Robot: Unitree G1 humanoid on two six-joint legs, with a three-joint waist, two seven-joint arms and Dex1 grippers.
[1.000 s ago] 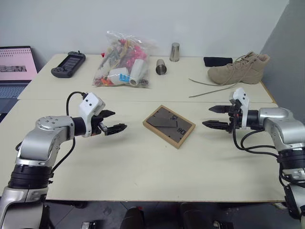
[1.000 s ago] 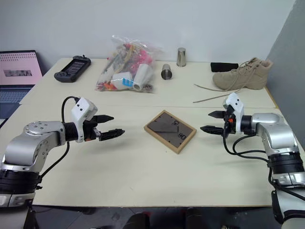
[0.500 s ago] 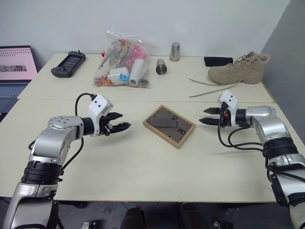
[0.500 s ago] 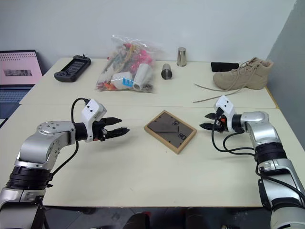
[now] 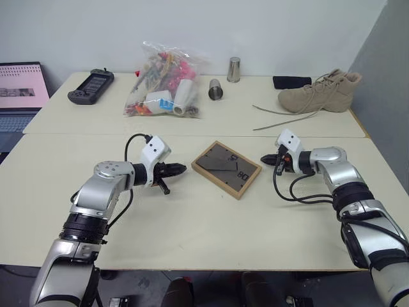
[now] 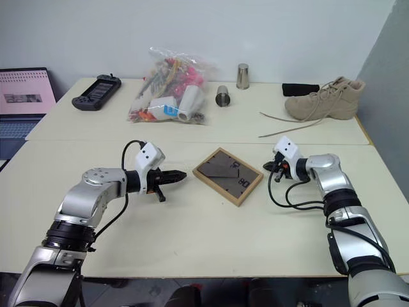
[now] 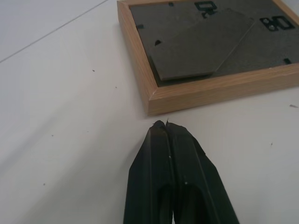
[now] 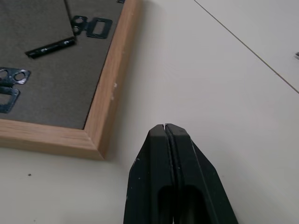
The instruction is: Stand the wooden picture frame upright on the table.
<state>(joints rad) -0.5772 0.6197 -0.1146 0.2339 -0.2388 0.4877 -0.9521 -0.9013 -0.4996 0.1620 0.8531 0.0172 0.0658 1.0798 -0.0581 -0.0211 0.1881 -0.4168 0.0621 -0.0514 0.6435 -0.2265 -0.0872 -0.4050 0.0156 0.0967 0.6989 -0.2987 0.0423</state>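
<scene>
Frame, wooden picture frame (image 5: 226, 169), lying back-up on bench (image 5: 192, 217) between left pincer (image 5: 181, 169) and right pincer (image 5: 264, 159), both clenched empty, tips just beside its corners.

Silver-grey metal arms, black joint bands, white wrist housings, looping black cables, tapered matte-black jaws

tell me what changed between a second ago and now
Both grippers closed in on the wooden picture frame from either side and shut empty: the left gripper now sits just off its left corner, the right gripper just off its right corner. The frame stayed flat, back up, on the table.
</scene>
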